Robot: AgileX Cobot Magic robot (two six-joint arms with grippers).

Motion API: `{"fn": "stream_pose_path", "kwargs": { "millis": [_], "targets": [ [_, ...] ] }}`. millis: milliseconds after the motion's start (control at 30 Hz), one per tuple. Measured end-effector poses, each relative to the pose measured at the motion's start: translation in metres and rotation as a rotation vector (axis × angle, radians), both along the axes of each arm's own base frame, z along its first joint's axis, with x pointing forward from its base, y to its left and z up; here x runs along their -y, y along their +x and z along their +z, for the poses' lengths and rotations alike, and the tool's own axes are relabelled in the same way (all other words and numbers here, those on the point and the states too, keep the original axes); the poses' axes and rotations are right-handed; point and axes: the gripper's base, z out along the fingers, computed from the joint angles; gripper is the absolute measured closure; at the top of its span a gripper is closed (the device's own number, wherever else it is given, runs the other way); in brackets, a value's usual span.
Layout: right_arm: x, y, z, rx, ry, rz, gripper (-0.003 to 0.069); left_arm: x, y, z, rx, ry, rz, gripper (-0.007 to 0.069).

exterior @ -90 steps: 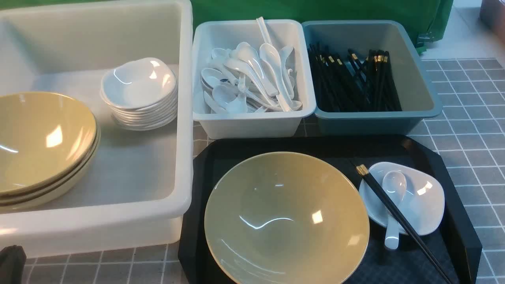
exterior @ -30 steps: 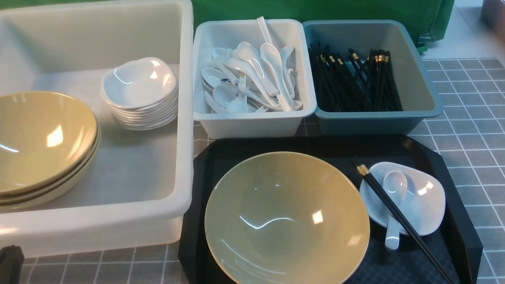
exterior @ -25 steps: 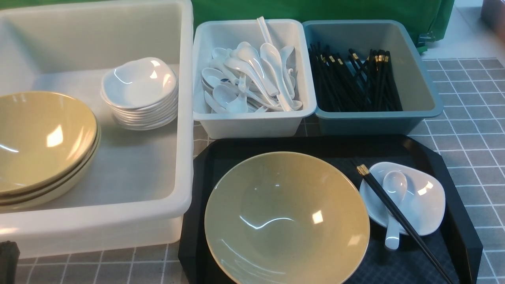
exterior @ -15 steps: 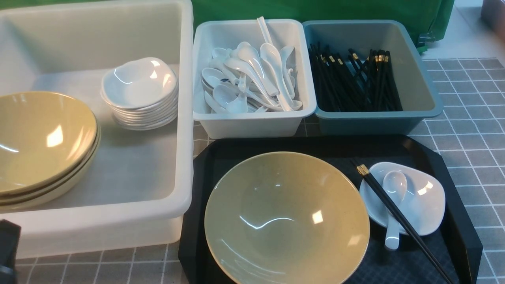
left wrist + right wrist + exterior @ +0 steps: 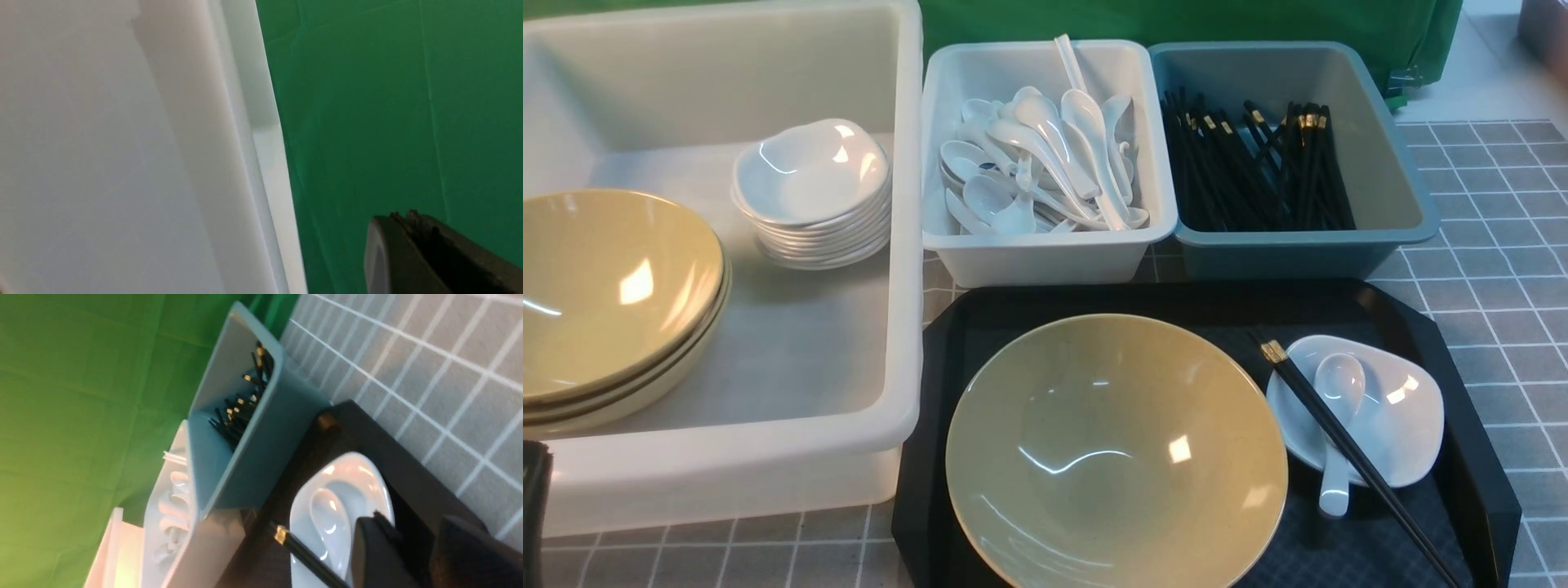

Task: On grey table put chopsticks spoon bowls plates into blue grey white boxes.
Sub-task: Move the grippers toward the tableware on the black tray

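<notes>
Right gripper [image 5: 421, 559] status: my 2 fingers stand apart with nothing between them, close to the small white plate [image 5: 1401, 408] at the right end of the black tray [image 5: 947, 392]. Left gripper [image 5: 404, 220] status: closed, empty as far as its wrist view shows, raised well above the table by the white box [image 5: 907, 245].

Target location: the chopsticks [image 5: 1347, 445] lie as 1 pair, slanted across the plate and over the handle of the spoon [image 5: 1338, 392] resting in it. Their gold-capped ends point toward the blue box [image 5: 1413, 204]; their tips run toward the tray's near right corner. The yellow bowl [image 5: 1116, 453] sits just beside them.

Judged step: lift the chopsticks before anything else, since they lie on top of spoon and plate.

Procedure:
1. I turn my wrist so the fingers close across the pair, not along it.
2. I grip where the sticks bridge the plate; I judge there is clearance under them there.
3. I take both sticks in 1 closure. If only 1 is caught, the other may roll off.
4. I descend slowly; pressing the plate's rim could tip it and shift the spoon.
5. I lift level, clear the bowl's rim, and release low inside the blue box, parallel to the sticks lying there.

Afterwards the spoon belongs in the grey box [image 5: 1045, 261], plate and bowl in the white box.
</notes>
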Motion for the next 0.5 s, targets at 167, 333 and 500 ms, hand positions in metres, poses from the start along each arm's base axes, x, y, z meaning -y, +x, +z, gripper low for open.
{"fn": "stream_pose_path", "kwargs": {
  "millis": [167,333,500],
  "targets": [
    [-0.004,-0.003,0.030,0.099,-0.283,0.112,0.0439,0.007,-0.011,0.050,0.086,0.408,-0.041,0.0633],
    [-0.007,0.001,0.091,0.183,-0.538,0.192,0.0569,0.014,-0.007,0.099,-0.014,0.748,-0.142,0.0633],
    [-0.015,0.044,0.153,0.045,-0.897,0.363,0.0627,0.015,0.030,0.136,-0.342,0.998,-0.384,0.0633]
  ]
}}
